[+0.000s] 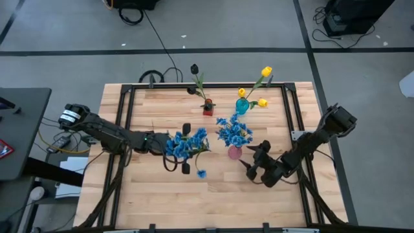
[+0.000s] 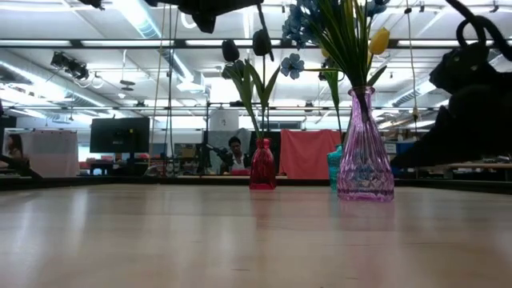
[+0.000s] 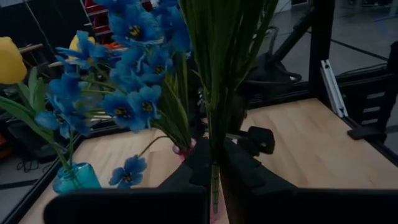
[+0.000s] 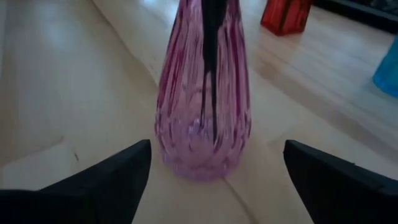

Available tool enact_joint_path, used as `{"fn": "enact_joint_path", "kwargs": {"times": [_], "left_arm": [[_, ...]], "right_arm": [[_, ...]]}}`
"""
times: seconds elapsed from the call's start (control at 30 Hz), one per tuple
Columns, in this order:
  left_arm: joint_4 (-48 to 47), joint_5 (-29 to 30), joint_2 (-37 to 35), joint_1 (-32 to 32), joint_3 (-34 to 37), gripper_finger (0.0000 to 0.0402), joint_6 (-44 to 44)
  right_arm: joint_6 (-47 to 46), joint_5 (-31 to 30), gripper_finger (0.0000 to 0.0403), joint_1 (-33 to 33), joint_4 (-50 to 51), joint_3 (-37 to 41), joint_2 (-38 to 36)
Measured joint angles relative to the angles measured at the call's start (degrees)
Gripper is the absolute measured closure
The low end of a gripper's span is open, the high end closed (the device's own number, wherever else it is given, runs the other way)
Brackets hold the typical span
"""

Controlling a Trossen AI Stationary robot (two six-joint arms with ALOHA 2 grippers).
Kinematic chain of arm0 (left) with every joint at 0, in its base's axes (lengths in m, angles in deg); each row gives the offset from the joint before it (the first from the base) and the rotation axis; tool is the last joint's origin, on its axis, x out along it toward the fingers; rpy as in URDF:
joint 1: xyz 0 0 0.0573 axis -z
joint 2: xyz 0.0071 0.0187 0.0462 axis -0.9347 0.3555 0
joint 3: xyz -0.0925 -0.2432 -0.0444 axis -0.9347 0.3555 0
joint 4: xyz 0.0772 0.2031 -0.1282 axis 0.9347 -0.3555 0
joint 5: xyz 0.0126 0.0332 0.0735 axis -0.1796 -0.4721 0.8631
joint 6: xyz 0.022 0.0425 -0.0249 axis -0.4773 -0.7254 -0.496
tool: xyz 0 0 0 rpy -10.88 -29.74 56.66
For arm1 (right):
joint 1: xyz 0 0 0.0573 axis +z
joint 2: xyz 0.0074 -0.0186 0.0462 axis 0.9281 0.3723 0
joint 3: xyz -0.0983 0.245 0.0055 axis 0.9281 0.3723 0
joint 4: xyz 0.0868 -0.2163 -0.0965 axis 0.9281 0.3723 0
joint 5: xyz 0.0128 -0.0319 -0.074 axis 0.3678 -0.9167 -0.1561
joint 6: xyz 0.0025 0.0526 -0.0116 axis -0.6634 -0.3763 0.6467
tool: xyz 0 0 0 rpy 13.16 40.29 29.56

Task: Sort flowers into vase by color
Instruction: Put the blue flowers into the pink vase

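Wooden worktop from above: left tool clamped on blue flower spray mid-worktop, right tool spread wide just beside pink vase holding more blue blossoms; black bloom in red vase, yellow buds in teal vase. Low view: pink vase upright, red vase behind. Wrist views: left fingers pinching green stem; right fingers apart, flanking pink vase, not touching.
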Motion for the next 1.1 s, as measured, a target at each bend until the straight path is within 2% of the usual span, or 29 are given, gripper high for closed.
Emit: {"fn": "enact_joint_path", "kwargs": {"times": [0.13, 0.27, 0.43, 0.67, 0.8, 0.97, 1.1], "left_arm": [[1.20, -1.40, 0.00, -1.13, 0.00, 0.0380, 0.26], [2.49, -1.79, 0.01, -1.41, 0.02, 0.0380, 0.43], [2.72, -3.67, 0.09, -1.41, 0.02, 0.0380, 0.46], [2.69, -3.74, 0.61, -1.41, 0.02, 0.0380, 0.50], [5.79, -4.18, 3.15, -1.41, 0.02, 0.0380, 1.16], [9.84, -6.23, 7.63, -0.96, 0.02, 0.0380, -0.79], [9.91, -6.01, 8.14, -0.18, -0.55, 0.0380, -3.07]], "right_arm": [[8.11, 0.02, 0.0039, -2.47, -12.60, 3.83, 0.21], [14.89, 1.04, 0.0050, -6.43, -20.73, 5.52, 1.22], [22.23, 10.51, 0.0055, -11.36, -28.72, 5.72, 2.73], [25.79, 12.54, 0.0055, -14.38, -33.42, 5.70, 3.54], [26.35, 15.30, 0.0055, -16.13, -36.58, 5.67, 4.46], [28.77, 16.26, 0.0058, -17.69, -42.80, 4.59, 8.85], [29.25, 16.80, 0.0081, -18.68, -46.09, 3.15, 12.66]]}}
